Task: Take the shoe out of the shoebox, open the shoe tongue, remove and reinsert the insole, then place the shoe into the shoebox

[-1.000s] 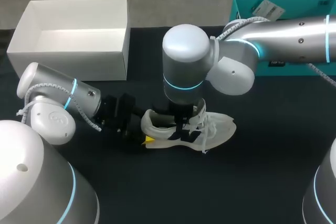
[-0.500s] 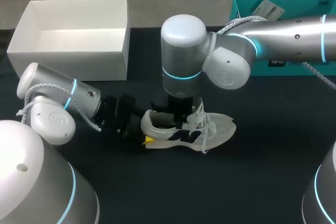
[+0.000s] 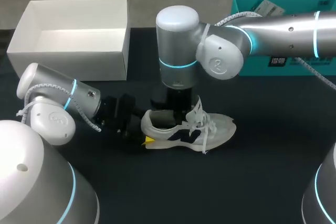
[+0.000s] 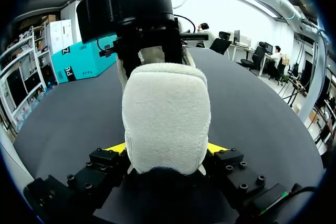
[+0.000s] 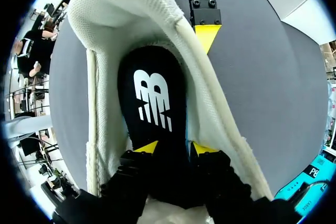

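Now, the white shoe (image 3: 210, 128) stands upright on its sole near the middle of the dark table (image 3: 262, 177), out of the box, with its toe pointing toward the right arm's side and its laces (image 3: 202, 129) hanging loose. Inside it the black insole (image 5: 152, 98) with a white logo lies in the heel end. The right gripper (image 5: 176, 148) comes straight down into the shoe's opening, and its two yellow tips pinch the insole from both sides just ahead of the logo. At the back, the left gripper (image 4: 165, 150) comes in low along the table and clamps the padded heel, one yellow fingertip (image 4: 116, 148) pressed against each side. The white shoebox (image 3: 68, 64) sits open at the far left of the table, well apart from the shoe. A teal box (image 3: 247, 11) sits at the far right, behind the right arm.
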